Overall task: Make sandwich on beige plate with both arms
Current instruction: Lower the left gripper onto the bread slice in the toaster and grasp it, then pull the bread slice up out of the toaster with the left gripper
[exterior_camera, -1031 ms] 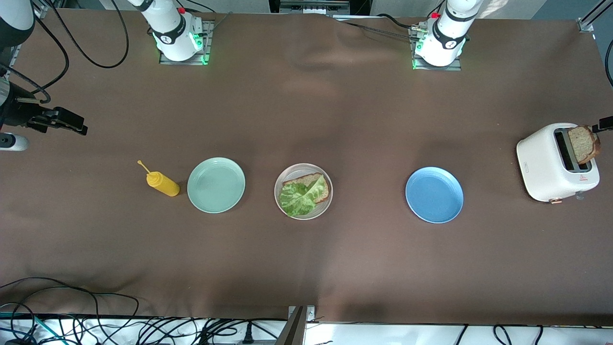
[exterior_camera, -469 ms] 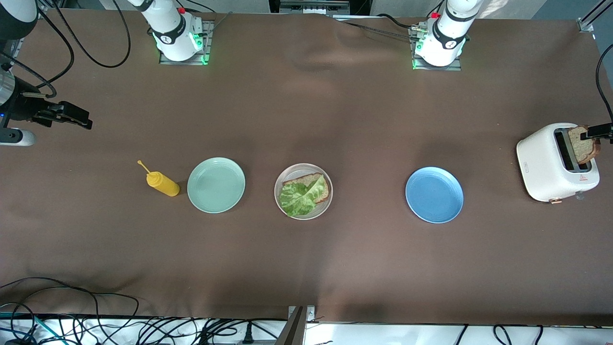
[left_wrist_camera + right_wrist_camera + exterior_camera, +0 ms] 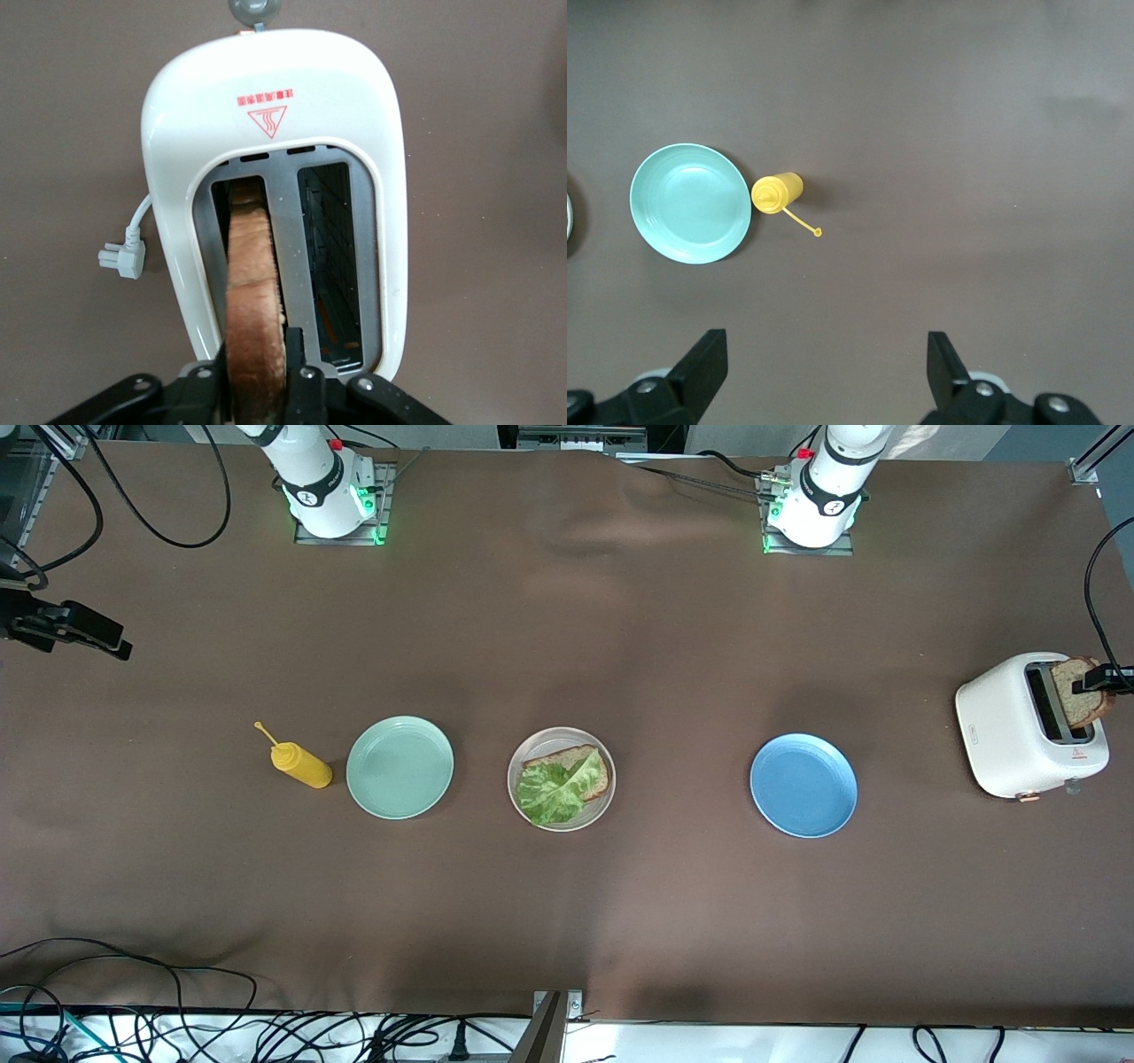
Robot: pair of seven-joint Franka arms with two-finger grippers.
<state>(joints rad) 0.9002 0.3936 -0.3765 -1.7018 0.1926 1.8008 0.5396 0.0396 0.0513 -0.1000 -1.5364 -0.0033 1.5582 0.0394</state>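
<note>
The beige plate (image 3: 561, 779) holds one brown bread slice (image 3: 594, 769) with a green lettuce leaf (image 3: 551, 790) lying on it. A second bread slice (image 3: 1079, 691) stands upright in a slot of the white toaster (image 3: 1010, 731). My left gripper (image 3: 1103, 680) is shut on this slice. In the left wrist view its fingers (image 3: 299, 359) press both faces of the slice (image 3: 255, 283), which stands in the toaster (image 3: 275, 97). My right gripper (image 3: 111, 640) is open and empty over the table's edge at the right arm's end; it also shows in the right wrist view (image 3: 826, 363).
A mint-green plate (image 3: 400, 767) and a yellow mustard bottle (image 3: 301, 764) lie beside the beige plate toward the right arm's end; both show in the right wrist view, plate (image 3: 691, 204) and bottle (image 3: 777, 192). A blue plate (image 3: 803, 785) lies toward the toaster.
My left gripper has come down onto the bread slice in the toaster. My right gripper has drawn back toward the table's edge.
</note>
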